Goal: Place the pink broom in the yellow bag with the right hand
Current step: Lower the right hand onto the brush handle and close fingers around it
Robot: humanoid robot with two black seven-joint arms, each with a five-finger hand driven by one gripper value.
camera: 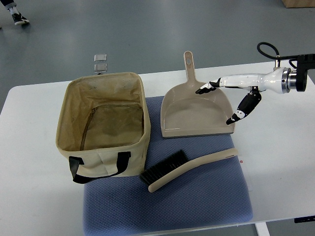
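On the left I have the bag (102, 125) standing upright and open on the table (29, 196), its near corner sitting on the blue mat (197, 206). I can see straight down to its floor, and there is nothing in it. The straps hang down the near side, so the mouth is unobstructed.

Just right of the bag, on the mat, lies the broom (184, 168). To my eye it looks more beige than pink. The black bristles point toward the bag and the curved handle runs out to the right. Nothing is touching it.

Behind it the dustpan (195, 109) lies flat, handle pointing away from me.

Further right, my right hand (230, 98) comes in from the right edge and hovers over the dustpan's right side, fingers spread loosely, holding nothing. It is well apart from the broom. My left arm is not in view.

So I judge the task barely begun: no grasp yet, broom on the mat, bag empty. I have the reach down to the handle, the grip, the lift, the carry left, and the drop into the bag all to do.
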